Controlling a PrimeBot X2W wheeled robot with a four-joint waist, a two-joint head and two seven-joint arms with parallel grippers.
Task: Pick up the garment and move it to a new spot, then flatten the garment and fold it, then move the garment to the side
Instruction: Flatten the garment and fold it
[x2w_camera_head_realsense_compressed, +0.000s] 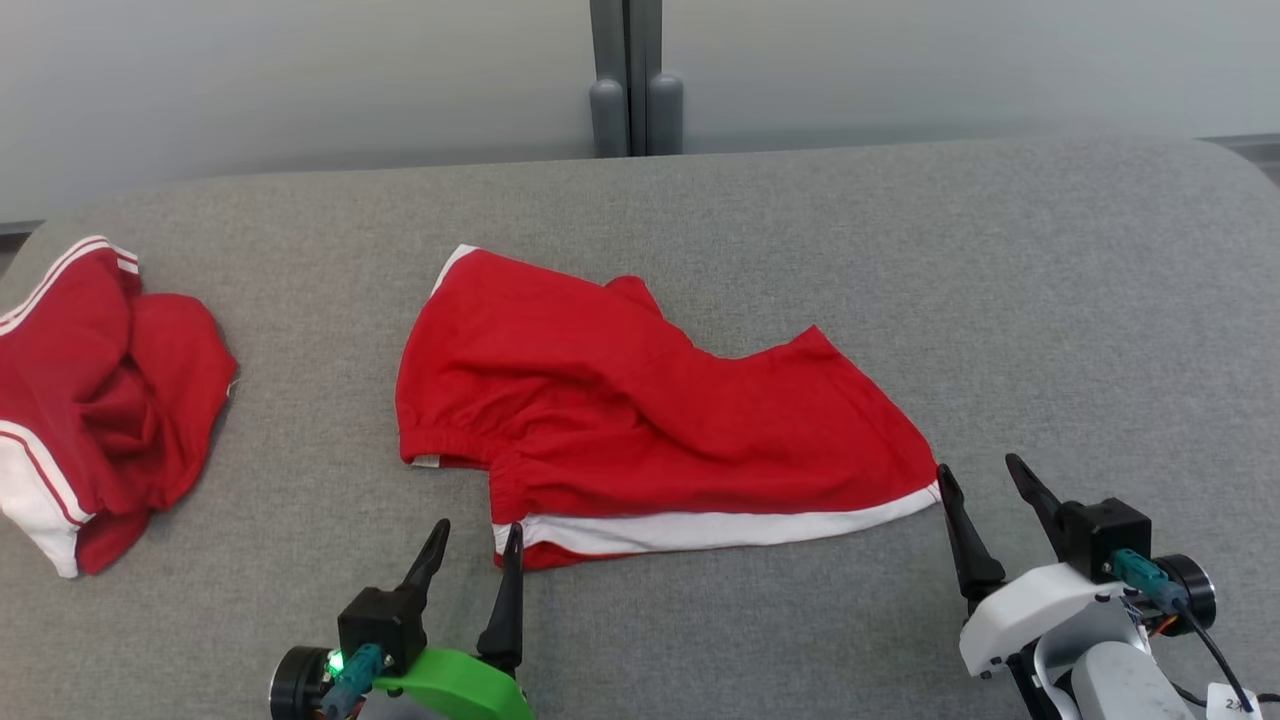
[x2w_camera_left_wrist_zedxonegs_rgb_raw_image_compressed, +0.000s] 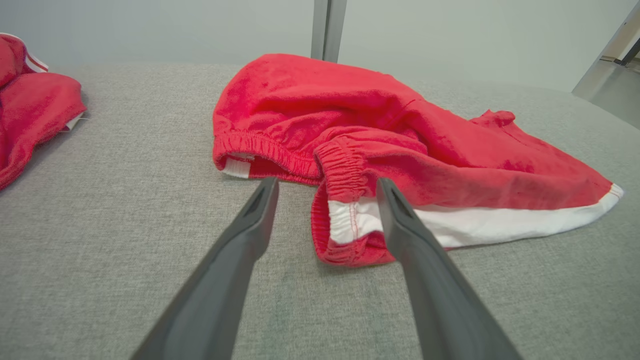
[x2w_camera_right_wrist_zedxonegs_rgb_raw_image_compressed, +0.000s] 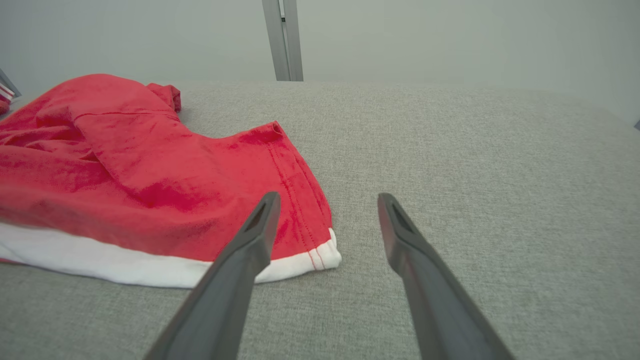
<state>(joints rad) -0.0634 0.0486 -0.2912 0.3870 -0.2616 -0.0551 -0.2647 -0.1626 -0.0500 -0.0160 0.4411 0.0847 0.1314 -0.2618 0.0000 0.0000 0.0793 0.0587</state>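
Garment (x2w_camera_head_realsense_compressed: 640, 420), red shorts with a white side stripe, lies spread but creased on the grey cushioned surface (x2w_camera_head_realsense_compressed: 900, 250), just ahead of both grippers. Left gripper (x2w_camera_head_realsense_compressed: 477, 528) sits low at the near waistband corner, fingers spread wide and empty, with the gathered elastic corner showing between its tips in its wrist view. Right gripper (x2w_camera_head_realsense_compressed: 978, 466) points forward beside the hem's near corner, jaws wide, holding nothing, its inner fingertip just beside the white stripe. A second red garment (x2w_camera_head_realsense_compressed: 100, 400) lies crumpled well off to the left gripper's left.
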